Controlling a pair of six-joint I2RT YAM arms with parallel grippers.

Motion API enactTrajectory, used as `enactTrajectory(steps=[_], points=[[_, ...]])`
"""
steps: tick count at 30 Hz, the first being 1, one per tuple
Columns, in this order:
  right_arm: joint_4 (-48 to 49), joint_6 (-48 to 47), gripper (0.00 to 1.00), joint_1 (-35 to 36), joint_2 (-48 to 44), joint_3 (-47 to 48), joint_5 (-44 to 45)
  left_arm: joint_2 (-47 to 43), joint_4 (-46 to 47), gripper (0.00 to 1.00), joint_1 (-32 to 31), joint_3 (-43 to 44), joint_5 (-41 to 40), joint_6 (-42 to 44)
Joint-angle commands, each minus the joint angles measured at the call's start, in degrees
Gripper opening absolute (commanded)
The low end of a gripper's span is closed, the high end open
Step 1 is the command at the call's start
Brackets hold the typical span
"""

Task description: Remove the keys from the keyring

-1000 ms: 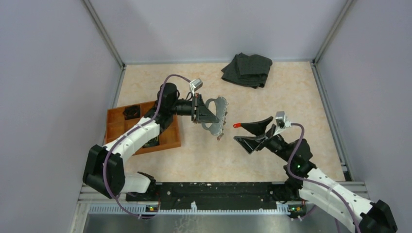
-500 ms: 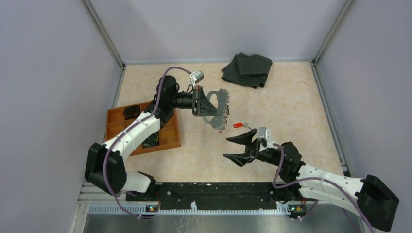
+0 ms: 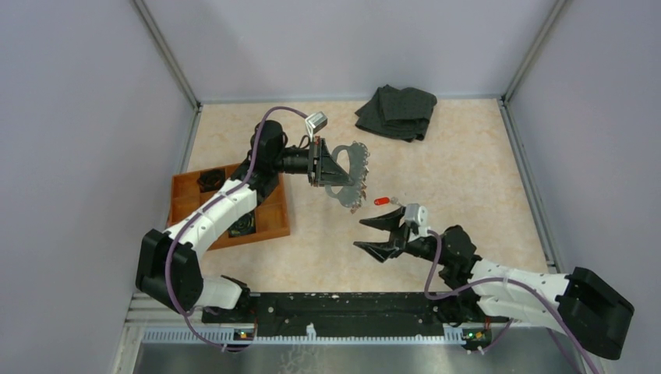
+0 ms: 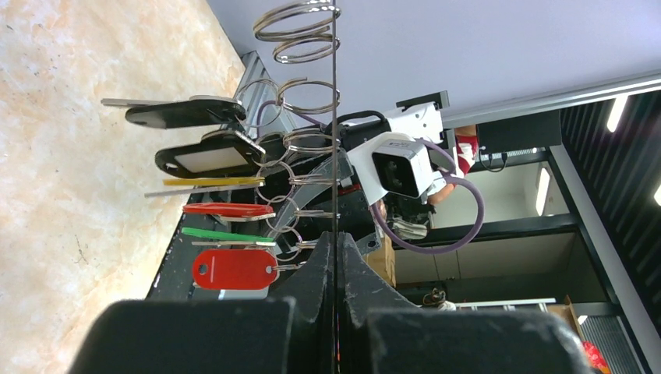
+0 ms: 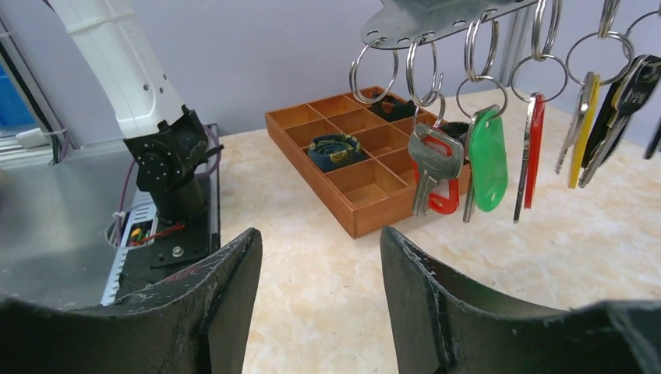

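Observation:
My left gripper (image 3: pixel 340 176) is shut on the edge of the keyring (image 3: pixel 355 154), a wide silvery loop held above the table. In the left wrist view the keyring (image 4: pixel 334 117) shows edge-on between the shut jaws (image 4: pixel 336 243). Several keys (image 4: pixel 226 210) with black, yellow, red and green heads hang from it on small split rings. A lone red-headed key (image 3: pixel 383 201) lies on the table. My right gripper (image 3: pixel 366 234) is open and empty, just near of that key. In the right wrist view the hanging keys (image 5: pixel 487 160) are ahead of and above the open gripper (image 5: pixel 319 261).
An orange gridded tray (image 3: pixel 185 207) sits at the left, with black coiled objects in some compartments; it also shows in the right wrist view (image 5: pixel 366 175). A folded black cloth (image 3: pixel 396 111) lies at the back. Grey walls enclose the table.
My right gripper has drawn back toward the near edge and to the left, away from the red-headed key, which now lies alone on the table. My left gripper has shifted slightly back with the keyring.

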Motion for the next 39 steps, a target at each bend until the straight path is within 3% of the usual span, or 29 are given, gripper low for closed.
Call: enactTrajectory(steps=[1, 39], points=[[4.4, -1.3, 0.56, 0.5, 1.7, 3.6, -0.1, -1.1, 2.2, 0.00, 0.0, 2.1, 1.4, -2.5], [12.0, 0.4, 0.56, 0.5, 12.6, 4.7, 1.5, -2.8, 2.7, 0.00, -0.9, 1.7, 0.6, -3.3]])
